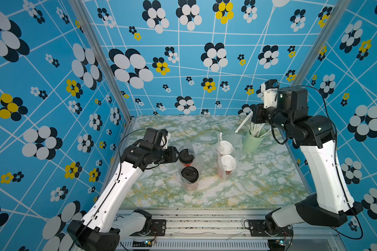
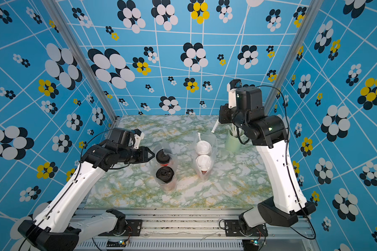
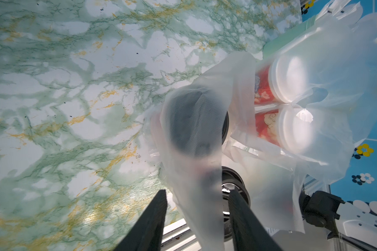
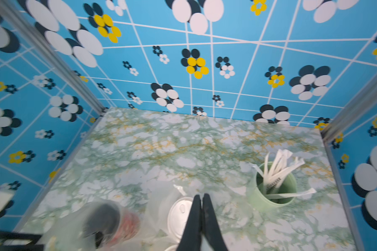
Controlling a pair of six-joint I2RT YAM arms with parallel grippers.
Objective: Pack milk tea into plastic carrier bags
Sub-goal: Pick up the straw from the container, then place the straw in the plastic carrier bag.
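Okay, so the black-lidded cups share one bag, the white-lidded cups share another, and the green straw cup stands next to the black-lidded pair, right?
No. The green straw cup stands next to the white-lidded cups, not the black-lidded cups; both top views show it. The bagging is as you said.

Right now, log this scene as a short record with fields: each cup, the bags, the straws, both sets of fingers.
far black-lid cup: upright in the clear bag
near black-lid cup: upright, same bag
far white-lid cup: upright in the second clear bag
near white-lid cup: upright, same second bag
green cup: back right of the table, holds white straws
left fingers: apart, clear bag's film between them, not pinched
right fingers: shut, raised near the green cup; a lone straw slants beside them, held or not I cannot tell
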